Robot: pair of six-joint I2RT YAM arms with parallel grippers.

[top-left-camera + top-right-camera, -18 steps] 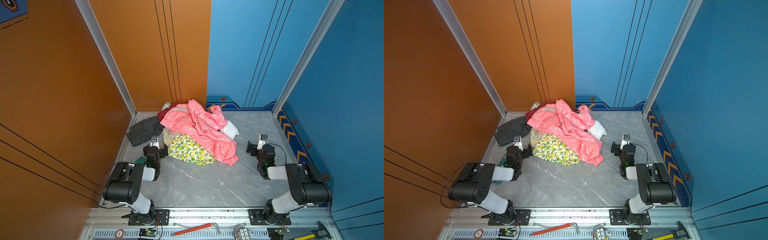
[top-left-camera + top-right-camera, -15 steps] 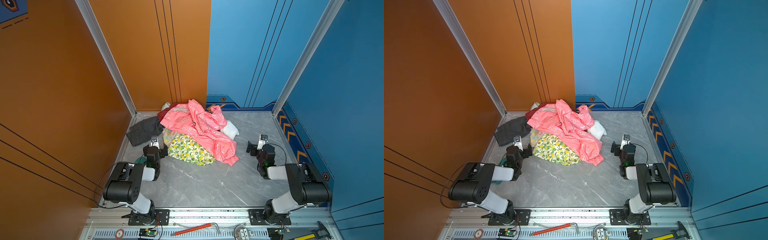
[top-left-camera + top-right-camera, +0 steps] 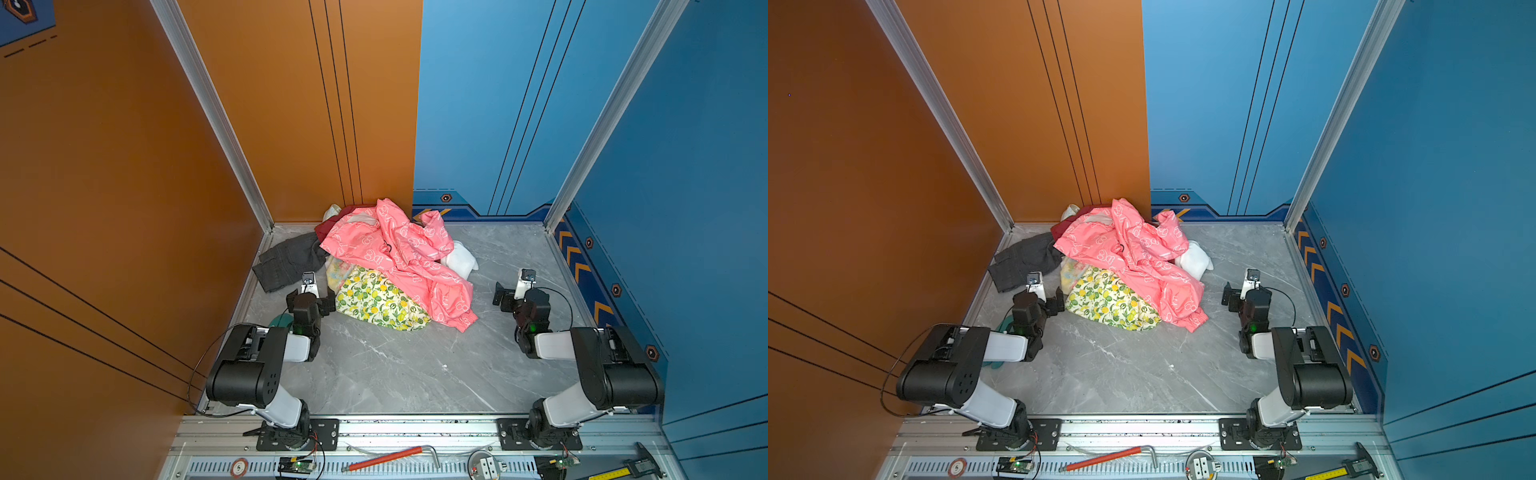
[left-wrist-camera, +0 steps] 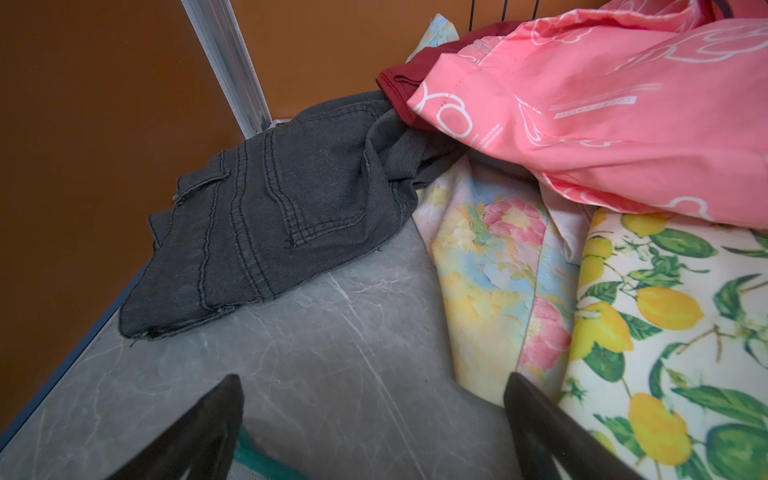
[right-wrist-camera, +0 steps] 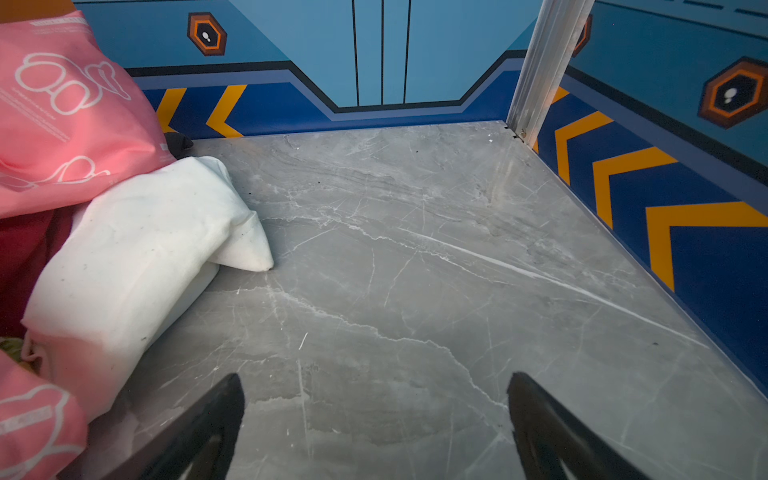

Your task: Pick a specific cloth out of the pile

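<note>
Cloth: the cloth (image 4: 395,95), plain dark red, lies at the back left of the pile (image 3: 395,266), close to the orange wall (image 3: 291,124). Only an edge of it shows.
Cover: the pink jacket (image 3: 399,249) with white outlines is draped over most of the cloth and across the top of the pile.
Neighbours: the dark grey garment (image 3: 286,262) spreads out flat on the table (image 3: 395,365) and touches the cloth's exposed edge. A pale floral fabric (image 4: 486,257) and the lemon-print fabric (image 3: 378,299) lie under the jacket's front. A white piece (image 3: 459,257) sticks out on the right.
Left jaws: spread wide and holding nothing. They are low over the bare table, just beside the lemon-print fabric and facing the grey garment.
Right jaws: spread wide and holding nothing. They are over the bare table, apart from the pile, with the white piece the nearest item.
Other red: a dark red patch (image 5: 25,249) shows under the jacket beside the white piece. Whether it is the same cloth cannot be told.
</note>
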